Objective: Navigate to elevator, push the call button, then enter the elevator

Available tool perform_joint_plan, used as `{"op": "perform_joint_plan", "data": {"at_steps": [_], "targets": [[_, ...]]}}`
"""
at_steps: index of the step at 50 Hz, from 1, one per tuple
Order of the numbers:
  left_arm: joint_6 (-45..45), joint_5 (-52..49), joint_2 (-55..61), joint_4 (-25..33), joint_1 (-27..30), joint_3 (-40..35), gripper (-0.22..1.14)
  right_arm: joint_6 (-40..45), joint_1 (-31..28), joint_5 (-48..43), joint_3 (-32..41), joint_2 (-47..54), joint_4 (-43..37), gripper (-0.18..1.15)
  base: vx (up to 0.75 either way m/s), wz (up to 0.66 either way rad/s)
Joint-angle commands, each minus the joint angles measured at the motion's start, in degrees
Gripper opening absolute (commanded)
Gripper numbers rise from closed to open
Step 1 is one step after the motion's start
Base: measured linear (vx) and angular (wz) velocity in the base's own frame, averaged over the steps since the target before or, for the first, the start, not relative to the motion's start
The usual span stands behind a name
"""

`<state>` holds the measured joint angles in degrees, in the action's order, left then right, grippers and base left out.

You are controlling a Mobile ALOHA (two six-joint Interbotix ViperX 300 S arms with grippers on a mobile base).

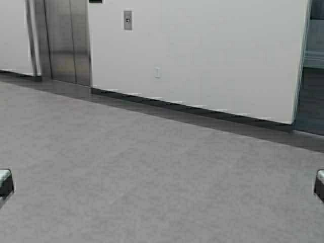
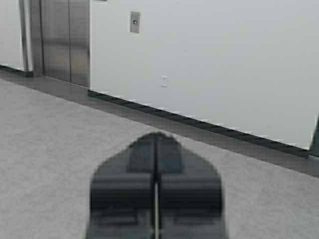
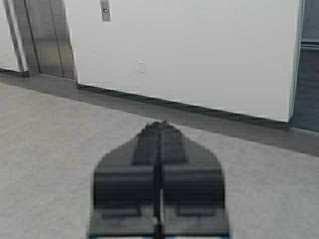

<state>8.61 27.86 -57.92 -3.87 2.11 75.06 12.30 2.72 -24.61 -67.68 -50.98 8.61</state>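
The elevator has brushed steel doors, shut, at the far left of the white wall; it also shows in the left wrist view and the right wrist view. The call button is a small silver plate on the wall to the right of the doors, seen too in the left wrist view and the right wrist view. My left gripper is shut and empty, held low over the floor. My right gripper is shut and empty too. Both are far from the wall.
A small white wall plate sits low on the wall. A dark baseboard runs along the wall's foot. A dark glass-fronted doorway opens at the right. Grey carpet lies between me and the wall.
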Motion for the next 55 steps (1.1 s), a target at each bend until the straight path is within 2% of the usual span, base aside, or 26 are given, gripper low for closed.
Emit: {"op": "perform_joint_plan", "data": {"at_steps": [1,24,55], "targets": [[0.00,-0.53,1.32,0.00,0.18,-1.49,0.03,0.00,-0.09,-0.62,0.88,-0.09,0.88,0.05,0.72,0.07],[0.35,-1.76,7.29,0.09,0.18,-3.78,0.03,-0.26,-0.09,-0.53,0.70,1.05,1.76,0.05,0.75,0.08],[2.11,-1.58,7.91,-0.09,0.18,-4.92,0.03,-0.18,-0.09,-0.62,0.44,-0.35,1.85,0.05,0.74,0.06]]}}
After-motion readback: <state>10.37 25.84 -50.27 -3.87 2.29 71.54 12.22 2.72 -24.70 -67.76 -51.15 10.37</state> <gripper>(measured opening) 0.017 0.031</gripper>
